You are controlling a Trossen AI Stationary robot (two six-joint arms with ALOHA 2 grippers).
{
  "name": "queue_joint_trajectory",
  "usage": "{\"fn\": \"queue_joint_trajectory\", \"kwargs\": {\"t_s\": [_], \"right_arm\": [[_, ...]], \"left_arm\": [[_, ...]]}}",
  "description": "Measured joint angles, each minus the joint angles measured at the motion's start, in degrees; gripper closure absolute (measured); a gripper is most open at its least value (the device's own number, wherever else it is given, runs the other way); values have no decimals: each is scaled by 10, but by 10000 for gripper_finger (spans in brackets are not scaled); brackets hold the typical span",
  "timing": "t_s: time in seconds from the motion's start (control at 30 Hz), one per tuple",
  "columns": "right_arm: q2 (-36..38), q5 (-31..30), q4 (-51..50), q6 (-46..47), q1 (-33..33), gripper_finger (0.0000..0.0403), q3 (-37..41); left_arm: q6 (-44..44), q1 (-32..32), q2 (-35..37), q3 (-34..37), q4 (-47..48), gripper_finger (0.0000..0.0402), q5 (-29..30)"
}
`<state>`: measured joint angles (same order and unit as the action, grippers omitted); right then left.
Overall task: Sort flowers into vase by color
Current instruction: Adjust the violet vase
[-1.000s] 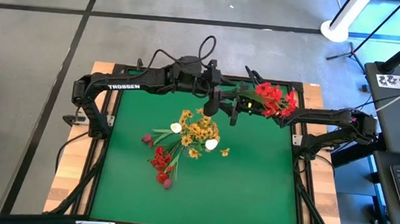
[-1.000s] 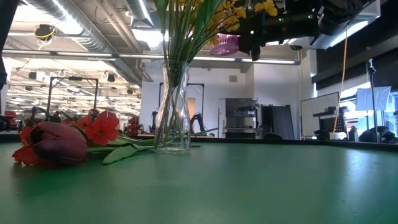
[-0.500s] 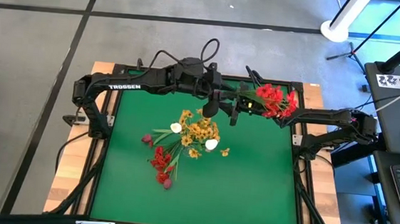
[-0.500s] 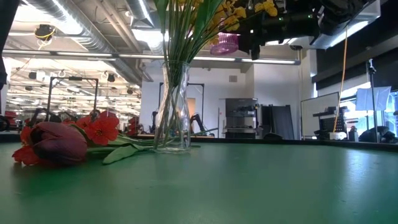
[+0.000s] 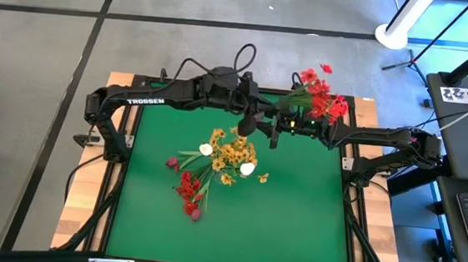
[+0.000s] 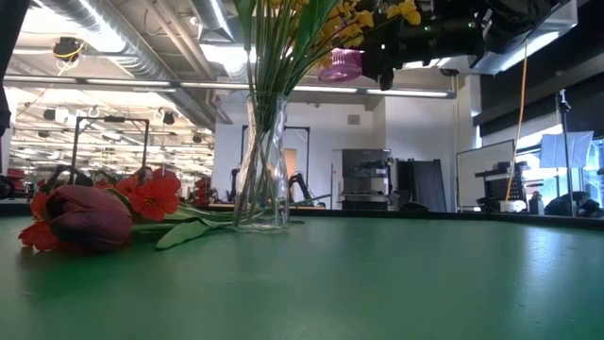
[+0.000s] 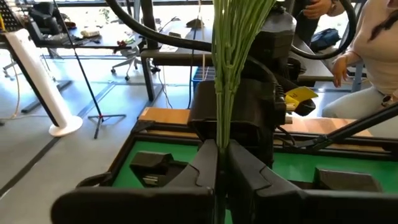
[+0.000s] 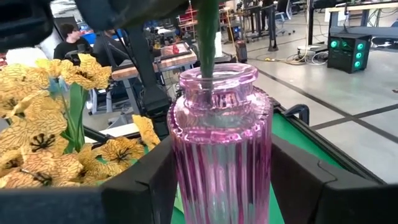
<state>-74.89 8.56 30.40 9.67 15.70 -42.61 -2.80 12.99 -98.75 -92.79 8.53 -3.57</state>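
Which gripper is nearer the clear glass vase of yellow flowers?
Right. The left gripper, shut on the red flowers' stems, hangs just beyond the clear vase. The right gripper, holding the pink vase, is slightly nearer.

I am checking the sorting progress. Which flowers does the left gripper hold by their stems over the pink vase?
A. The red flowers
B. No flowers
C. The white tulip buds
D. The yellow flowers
A: in the high view the red flowers spread out from where the left gripper meets the right gripper, which clasps the pink vase; the left wrist view shows its fingers shut on the green stems.
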Motion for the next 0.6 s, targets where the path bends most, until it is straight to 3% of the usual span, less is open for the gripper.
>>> {"fn": "queue_joint_trajectory", "kwargs": {"t_s": [0.6], "right_arm": [[2,15,120,-11,0,198,0]], "left_arm": [[13,-7,33,0,-4,393,28]]}}
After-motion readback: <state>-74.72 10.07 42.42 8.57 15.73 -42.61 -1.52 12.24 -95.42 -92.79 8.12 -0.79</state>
